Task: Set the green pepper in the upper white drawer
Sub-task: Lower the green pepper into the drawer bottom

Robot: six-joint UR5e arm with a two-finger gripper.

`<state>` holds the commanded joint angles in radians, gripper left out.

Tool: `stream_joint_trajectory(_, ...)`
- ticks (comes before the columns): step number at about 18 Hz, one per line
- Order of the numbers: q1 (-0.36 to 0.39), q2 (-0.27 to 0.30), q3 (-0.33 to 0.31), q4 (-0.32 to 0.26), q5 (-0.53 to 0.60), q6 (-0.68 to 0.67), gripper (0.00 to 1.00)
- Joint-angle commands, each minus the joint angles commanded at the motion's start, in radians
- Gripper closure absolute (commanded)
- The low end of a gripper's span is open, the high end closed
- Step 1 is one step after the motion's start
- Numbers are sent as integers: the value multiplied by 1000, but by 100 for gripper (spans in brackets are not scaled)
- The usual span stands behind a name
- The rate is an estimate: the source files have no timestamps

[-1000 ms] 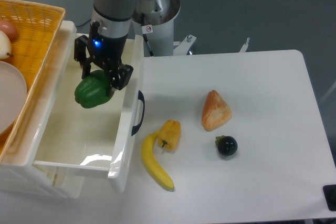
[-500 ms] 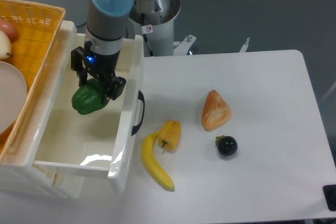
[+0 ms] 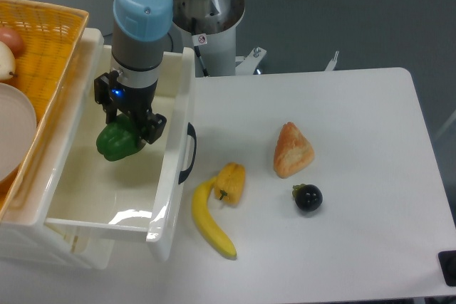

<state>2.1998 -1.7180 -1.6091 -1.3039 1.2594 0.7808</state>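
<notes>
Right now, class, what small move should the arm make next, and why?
Probably lower a little and open. The pincer holds the green pepper inside the walls of the upper white drawer, apparently just above its floor, so releasing there should land it inside.

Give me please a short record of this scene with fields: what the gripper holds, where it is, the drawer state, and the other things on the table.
gripper: over the open drawer, fingers shut on the green pepper
green pepper: held inside the drawer's walls; whether it touches the floor cannot be told
upper white drawer: pulled open, dark handle facing the table
on table: banana, yellow-orange pepper, bread piece, dark round fruit
left side: orange woven basket
</notes>
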Motion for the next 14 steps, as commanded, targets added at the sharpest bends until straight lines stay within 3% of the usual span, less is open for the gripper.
stream_joint_trajectory(1, -3, -2, 3, 2, 0, 2, 12)
stream_joint_trajectory(6, -5, -2, 17, -2, -2, 0, 6)
stream_joint_trajectory(14, 35, 11, 55, -6, -50, 0, 6)
